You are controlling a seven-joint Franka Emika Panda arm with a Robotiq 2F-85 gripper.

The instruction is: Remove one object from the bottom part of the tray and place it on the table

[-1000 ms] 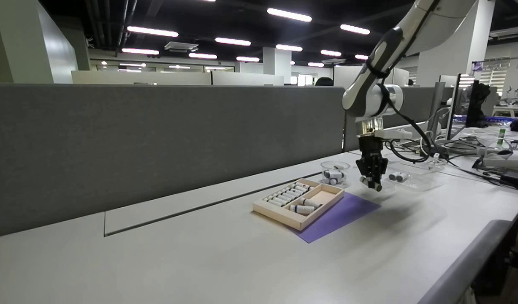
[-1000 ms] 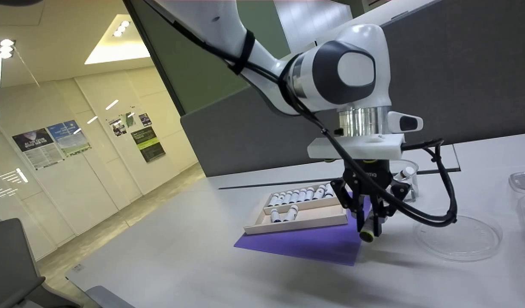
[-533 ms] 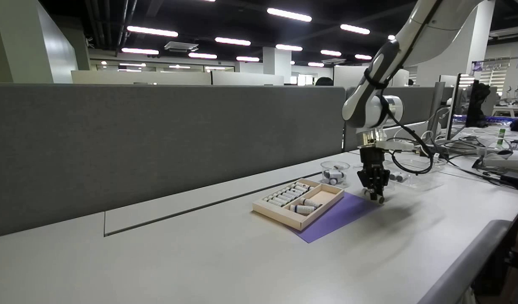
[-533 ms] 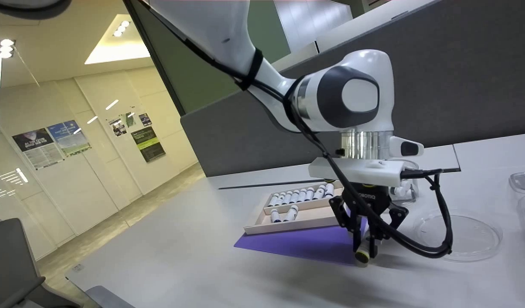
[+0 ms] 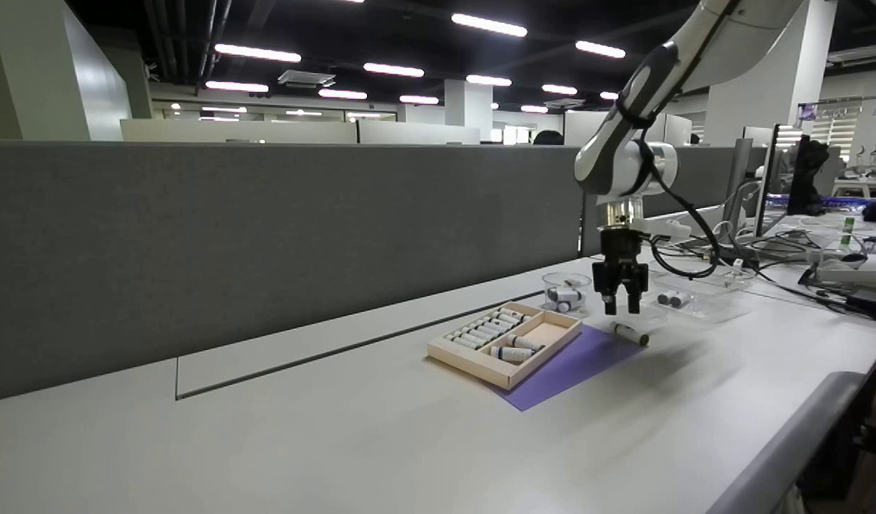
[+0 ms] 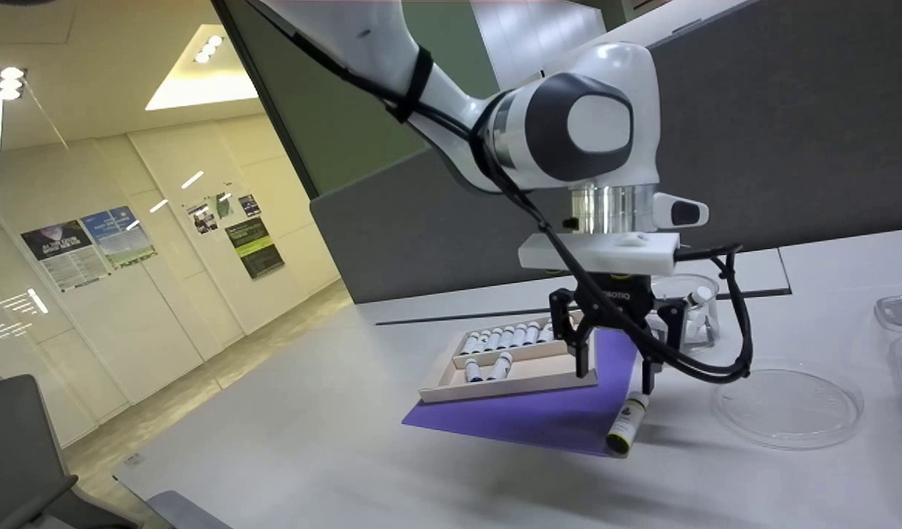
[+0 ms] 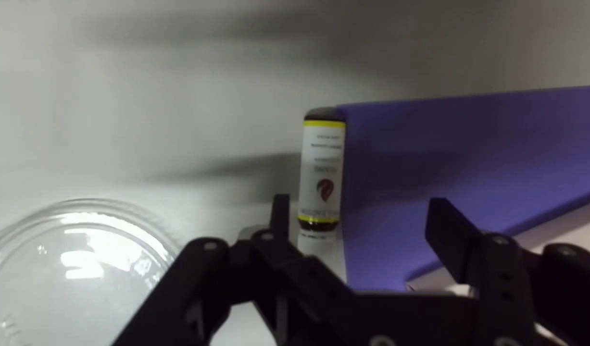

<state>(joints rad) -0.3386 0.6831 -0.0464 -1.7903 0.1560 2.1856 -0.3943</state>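
Grey partition (image 5: 266,271) behind, long white surface (image 5: 266,442) in front; we list what it carries. One wooden tray (image 5: 470,367), two vials (image 6: 500,366) lying in what we take for its bottom part, a row of vials (image 6: 506,337) in the second part. One purple sheet (image 6: 524,419) beside the tray, seemingly running beneath it. One white-labelled vial (image 6: 628,422), on its side outside the tray, along the sheet's edge; whether it overlaps the sheet we cannot tell. One pair of fingers (image 6: 581,360), spread wide, nothing between them, above that vial and apart from it. Step in hand, we judge: the placing, all but finished, with the vial down on the surface. Next move, as we see it: raise the fingers straight up, lest one nudge the vial and set it rolling.
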